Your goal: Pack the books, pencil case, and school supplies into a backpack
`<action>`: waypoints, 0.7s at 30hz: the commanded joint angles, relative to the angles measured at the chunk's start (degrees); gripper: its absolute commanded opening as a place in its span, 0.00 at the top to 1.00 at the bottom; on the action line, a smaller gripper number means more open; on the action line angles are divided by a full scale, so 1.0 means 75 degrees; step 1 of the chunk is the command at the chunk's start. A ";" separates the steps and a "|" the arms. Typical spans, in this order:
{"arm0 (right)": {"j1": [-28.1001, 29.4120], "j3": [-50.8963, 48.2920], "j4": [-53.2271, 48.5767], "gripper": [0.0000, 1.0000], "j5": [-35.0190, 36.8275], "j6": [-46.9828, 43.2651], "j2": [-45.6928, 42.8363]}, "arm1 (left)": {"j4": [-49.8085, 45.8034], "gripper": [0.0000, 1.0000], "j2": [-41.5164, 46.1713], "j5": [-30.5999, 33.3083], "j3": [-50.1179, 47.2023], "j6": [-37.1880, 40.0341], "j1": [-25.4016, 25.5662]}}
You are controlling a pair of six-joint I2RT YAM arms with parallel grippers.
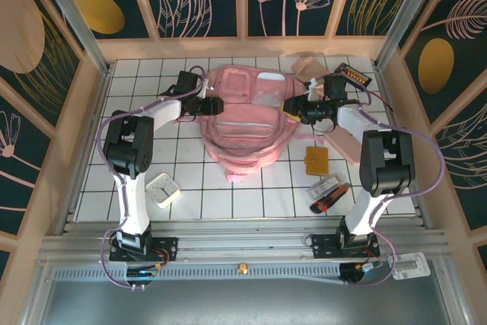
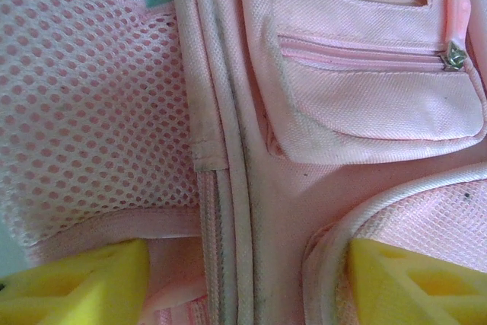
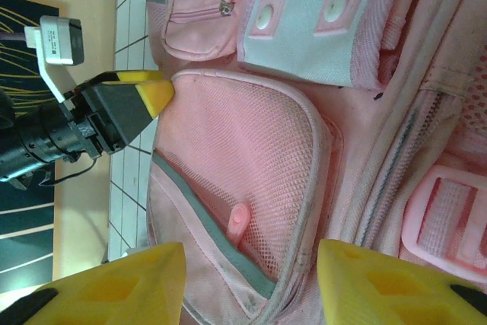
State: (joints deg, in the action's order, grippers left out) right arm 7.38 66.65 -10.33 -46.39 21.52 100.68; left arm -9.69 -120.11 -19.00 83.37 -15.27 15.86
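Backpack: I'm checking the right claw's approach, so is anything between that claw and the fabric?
Nothing visible does: the right claw hangs open directly over the mesh pocket of the backpack, with no object between them.

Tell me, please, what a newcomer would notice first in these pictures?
The big pink backpack in the middle of the tiled table catches the eye first, with the left arm and right arm reaching to its sides. Up close, the yellow left fingers and right fingers stand apart over its fabric; a small orange notebook lies to its right.
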 commanded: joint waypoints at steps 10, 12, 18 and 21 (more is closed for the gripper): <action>0.0233 -0.0199 -0.0008 0.50 0.0435 0.0166 -0.0937 | 0.0095 0.66 -0.0495 -0.1056 0.0178 -0.0455 0.0162; 0.0311 -0.0188 -0.0041 0.50 0.0520 0.0178 -0.1014 | 0.0201 0.79 -0.0473 -0.1356 0.0133 -0.0633 0.0159; 0.0884 -0.0210 -0.0357 0.39 0.1323 0.0685 -0.1605 | 0.0834 1.00 0.0185 -0.2160 -0.0197 -0.1955 0.0114; 0.1462 -0.0538 -0.0134 0.33 0.1833 0.1377 -0.2178 | 0.1902 1.00 0.1065 -0.2484 -0.0757 -0.3341 0.0082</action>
State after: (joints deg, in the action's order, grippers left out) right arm 15.00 64.60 -11.38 -37.19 26.98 89.34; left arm -2.92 -119.11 -30.72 80.03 -28.97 16.34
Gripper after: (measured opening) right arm 0.667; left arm 0.049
